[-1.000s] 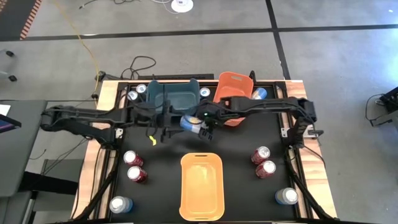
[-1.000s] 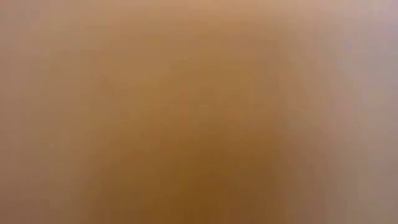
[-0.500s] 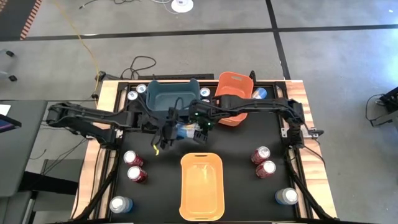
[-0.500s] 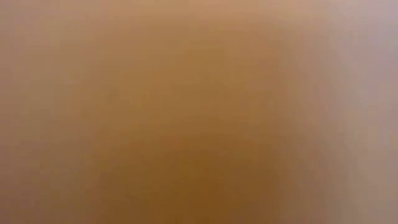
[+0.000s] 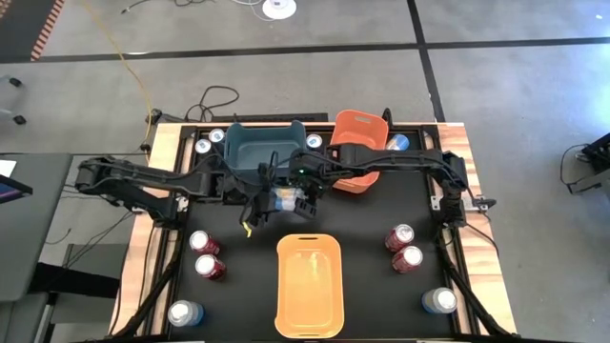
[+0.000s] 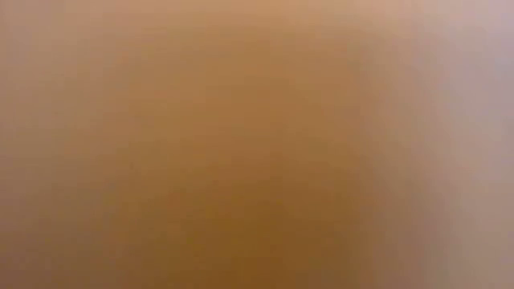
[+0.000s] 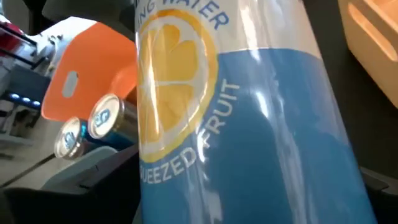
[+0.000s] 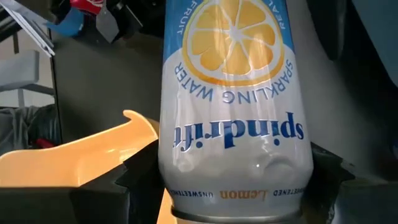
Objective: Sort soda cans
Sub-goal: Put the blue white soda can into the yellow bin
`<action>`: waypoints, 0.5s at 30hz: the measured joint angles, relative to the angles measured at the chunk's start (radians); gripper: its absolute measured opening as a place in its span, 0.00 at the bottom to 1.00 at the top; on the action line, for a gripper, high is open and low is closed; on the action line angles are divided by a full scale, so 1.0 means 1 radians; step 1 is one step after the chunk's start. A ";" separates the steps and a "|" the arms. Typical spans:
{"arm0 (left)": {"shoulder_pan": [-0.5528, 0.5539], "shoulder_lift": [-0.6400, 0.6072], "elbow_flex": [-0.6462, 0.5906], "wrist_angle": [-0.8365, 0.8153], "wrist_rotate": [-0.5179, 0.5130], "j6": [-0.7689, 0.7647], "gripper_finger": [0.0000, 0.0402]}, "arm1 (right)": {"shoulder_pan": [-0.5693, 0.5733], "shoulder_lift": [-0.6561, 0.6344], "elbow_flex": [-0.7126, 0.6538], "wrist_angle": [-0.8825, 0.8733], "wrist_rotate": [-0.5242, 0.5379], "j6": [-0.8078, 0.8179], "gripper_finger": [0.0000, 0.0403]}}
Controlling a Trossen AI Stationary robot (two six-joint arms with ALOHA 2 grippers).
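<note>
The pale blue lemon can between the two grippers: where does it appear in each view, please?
High view: the can lies at the table's middle, just in front of the teal bin.
Low view: not visible; only an orange blur.
Left wrist view: the can fills the frame.
Right wrist view: the can fills the centre.
Shared landmark: the yellow bin.

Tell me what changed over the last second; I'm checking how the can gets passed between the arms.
The left gripper came in from the left to the pale blue can that the right gripper holds over the table's middle; the can itself shifted slightly left. Both grippers now flank it, and whether the left has gripped is unclear. The teal bin, orange bin, yellow bin and the other cans stayed put.
</note>
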State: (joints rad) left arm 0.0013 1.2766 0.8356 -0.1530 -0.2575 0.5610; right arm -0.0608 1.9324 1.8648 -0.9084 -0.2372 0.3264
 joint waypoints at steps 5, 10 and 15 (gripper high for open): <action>0.000 0.000 -0.001 0.028 0.007 -0.034 0.77 | -0.001 0.002 0.000 -0.004 0.001 -0.001 0.70; 0.000 0.000 0.010 0.013 0.002 -0.046 0.69 | -0.001 0.002 0.000 -0.005 0.007 0.004 0.70; -0.001 0.000 0.011 0.022 0.001 -0.048 0.69 | 0.011 0.000 0.002 -0.019 0.012 -0.018 0.77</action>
State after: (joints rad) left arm 0.0008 1.2766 0.8463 -0.1312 -0.2568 0.5127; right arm -0.0501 1.9327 1.8668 -0.9270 -0.2253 0.3087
